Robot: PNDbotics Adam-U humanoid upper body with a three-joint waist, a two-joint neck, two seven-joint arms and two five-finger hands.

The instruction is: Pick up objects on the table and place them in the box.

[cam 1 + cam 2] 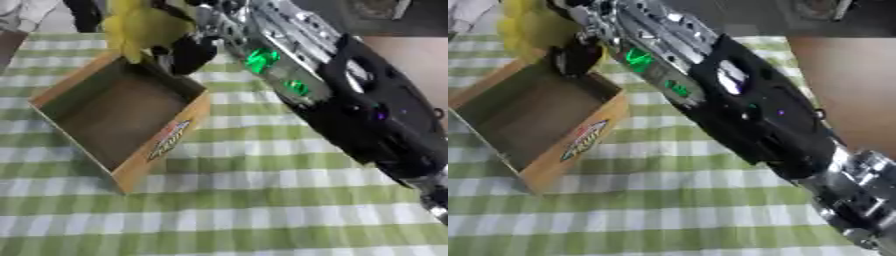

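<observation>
An open cardboard box (166, 142) with a printed logo on its near wall lies askew on the left of the table; its inside shows nothing. My right arm (350, 100) crosses from the lower right to the upper left. My right hand (188, 52) hangs over the box's far corner, fingers curled against a soft yellow thing (140, 27) that sits just above the box's far rim. Part of the yellow thing is cut off by the top edge of the view. My left hand shows in neither view.
A green-and-white checked cloth (262, 200) covers part of the table. The cloth's right edge runs along a bare brown tabletop (850, 75). Something white (22, 12) lies at the far left corner.
</observation>
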